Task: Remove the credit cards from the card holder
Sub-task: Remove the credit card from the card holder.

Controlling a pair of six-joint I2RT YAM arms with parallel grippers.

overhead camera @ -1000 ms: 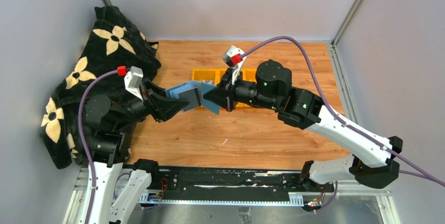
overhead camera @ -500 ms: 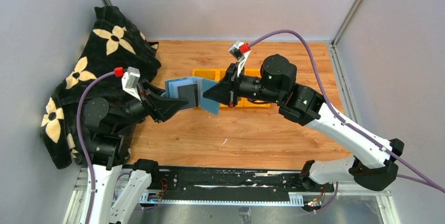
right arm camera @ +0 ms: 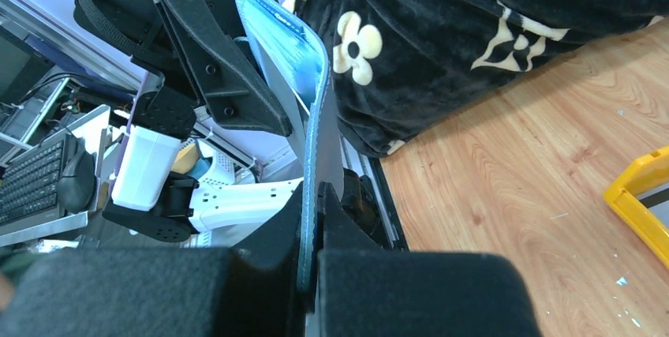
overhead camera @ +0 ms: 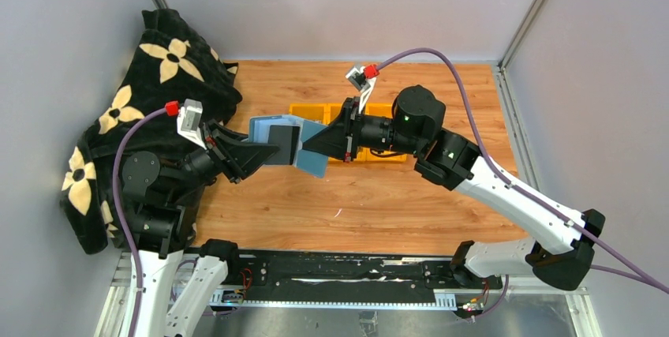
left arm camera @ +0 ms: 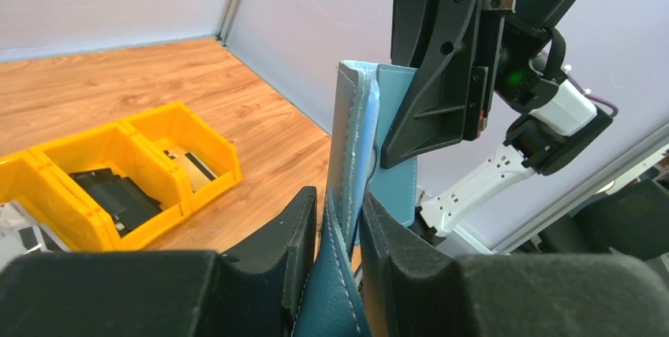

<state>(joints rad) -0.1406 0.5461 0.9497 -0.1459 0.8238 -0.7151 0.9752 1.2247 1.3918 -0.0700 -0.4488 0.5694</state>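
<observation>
Pincer on the left (left arm camera: 339,211) stood narrowed around the lower end of the card holder (overhead camera: 264,128). Its fingers seemed to press on both sides of the dark-teal stitched edge. A grey credit card (left arm camera: 343,132) rose from the same gap, and I could not tell whether the pads bore on the card, the leather, or both. The right pincer (right arm camera: 312,203) was fully closed on the holder's far flap, the pale-blue edge nipped between its fingers.

The holder hung unfolded in the air between the two arms, above the tabletop at about 10 o'clock from its middle. It was just in front of the yellow bins (left arm camera: 55,203) at 12 o'clock. A black throw with cream flowers (overhead camera: 158,61) lay heaped at 9 o'clock.

Risks, as I judged them:
- If the left fingers had leather as well as card, drawing the arms apart would only stretch the holder. It could also drag the flap out of the right grip.
- A thin, smooth card held near its edge could slip and drop to the tabletop.
- Several cards might slide out together.

No brand, label or writing was legible; the throw's flowers were pattern only.
</observation>
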